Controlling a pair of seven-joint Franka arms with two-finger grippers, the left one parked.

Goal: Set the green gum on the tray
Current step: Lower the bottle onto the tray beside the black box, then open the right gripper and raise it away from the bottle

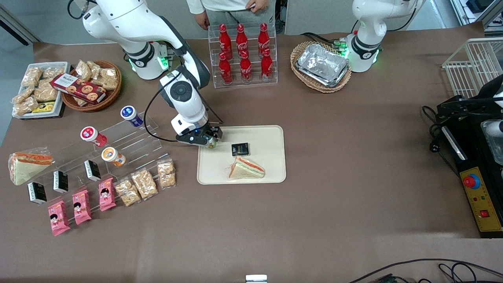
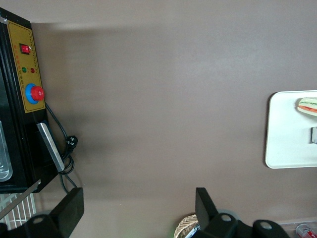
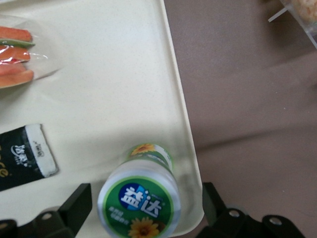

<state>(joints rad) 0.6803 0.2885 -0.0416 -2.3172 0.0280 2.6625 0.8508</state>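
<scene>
The green gum (image 1: 211,144) stands upright on the cream tray (image 1: 267,135), close to the tray's edge toward the working arm's end. In the right wrist view its green-and-white lid (image 3: 138,203) sits between my two black fingers (image 3: 78,204), with a gap on each side. My gripper (image 1: 210,140) is open around the bottle, low over the tray (image 3: 109,74). A wrapped sandwich (image 1: 246,168) and a black packet (image 1: 240,149) also lie on the tray. The tray's end also shows in the left wrist view (image 2: 282,129).
A clear stepped stand (image 1: 129,143) beside the tray holds blue-lidded (image 1: 130,114), red-lidded (image 1: 91,135) and orange-lidded (image 1: 111,155) bottles. Snack packets (image 1: 143,182) lie nearer the camera. A cola rack (image 1: 242,55), foil trays in a basket (image 1: 322,65) and a wire basket (image 1: 471,63) stand farther away.
</scene>
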